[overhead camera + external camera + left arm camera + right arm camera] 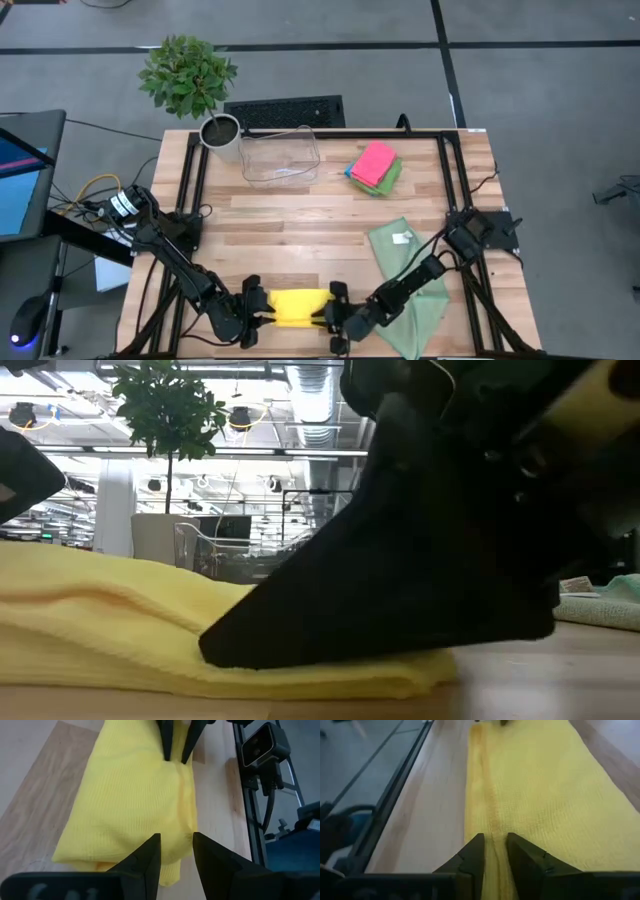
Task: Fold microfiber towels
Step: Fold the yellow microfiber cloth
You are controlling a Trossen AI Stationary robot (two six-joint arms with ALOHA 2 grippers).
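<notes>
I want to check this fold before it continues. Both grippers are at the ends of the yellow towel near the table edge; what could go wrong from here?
1. The right gripper pinches only the folded edge of the yellow towel, so a layer could slip out.
2. The towel lies close to the table's front edge and may slide off.
3. The right arm reaches over the pale green towel and might drag it.
</notes>
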